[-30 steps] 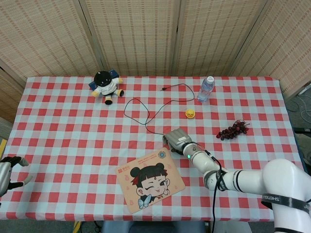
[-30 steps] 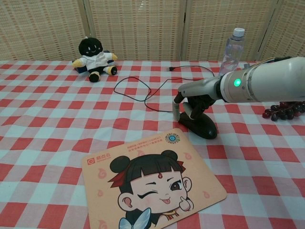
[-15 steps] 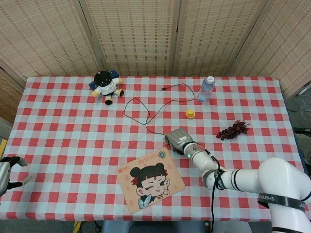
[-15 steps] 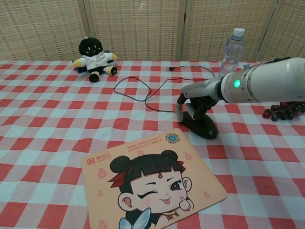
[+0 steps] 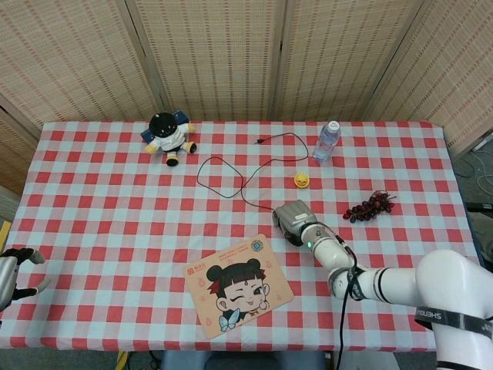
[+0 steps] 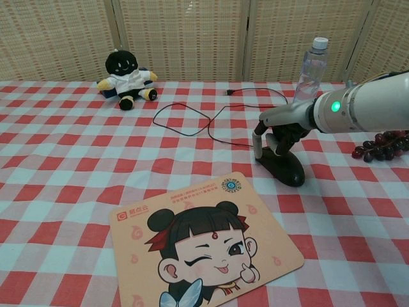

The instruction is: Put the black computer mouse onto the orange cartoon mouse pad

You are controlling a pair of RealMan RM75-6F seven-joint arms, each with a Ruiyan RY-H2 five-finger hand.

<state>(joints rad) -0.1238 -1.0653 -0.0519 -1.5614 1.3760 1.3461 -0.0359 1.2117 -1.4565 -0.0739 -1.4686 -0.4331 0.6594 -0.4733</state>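
fingers (image 6: pixel 258 142) of the right hand (image 6: pixel 279 131) curl down over the black computer mouse (image 6: pixel 284 167), gripping it from above; the mouse sits on the checked tabletop (image 6: pixel 77 166), just off the far right corner of the orange cartoon mouse pad (image 6: pixel 201 240) and apart from it. its black cable (image 6: pixel 192 121) loops away toward the plush doll (image 6: pixel 126 78). a water bottle (image 6: pixel 310 67) and a bunch of grapes (image 6: pixel 382 144) stand beyond. left hand (image 5: pixel 14 271) shows at the table's near left edge, fingers apart, holding nothing.
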